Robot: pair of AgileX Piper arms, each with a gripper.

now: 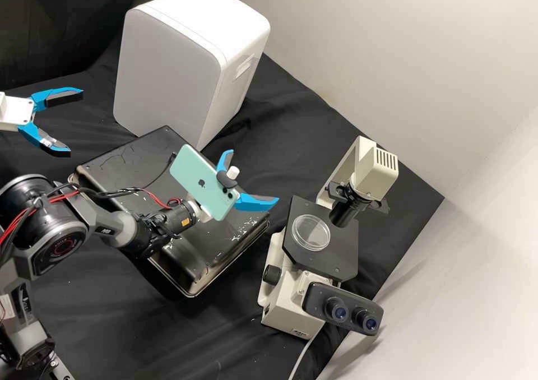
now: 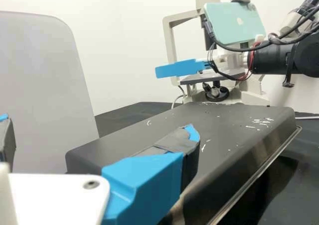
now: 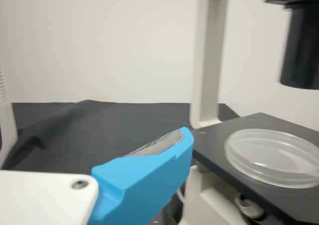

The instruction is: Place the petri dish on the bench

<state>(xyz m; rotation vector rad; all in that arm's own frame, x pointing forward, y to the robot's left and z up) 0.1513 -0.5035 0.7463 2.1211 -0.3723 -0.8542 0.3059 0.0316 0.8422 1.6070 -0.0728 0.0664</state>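
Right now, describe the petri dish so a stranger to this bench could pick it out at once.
Find the cream microscope at the right of the bench in the high view. On its flat black stage, beside the dark lens tube, lies the petri dish: the one clear, shallow, round thing among opaque parts.

**Q:** What surrounds your station?

**A:** My bench (image 1: 302, 111) is covered by a creased black cloth (image 1: 140, 324). A plain pale wall (image 1: 392, 43) runs slantwise along its far edge.

**Q:** And on the other sides?

**A:** A dark drape (image 1: 56, 21) hangs behind the far left corner. Past the bench's right end lies a smooth pale surface (image 1: 465, 290); I cannot tell whether it is wall or floor. The light is even, and the shadows are soft.
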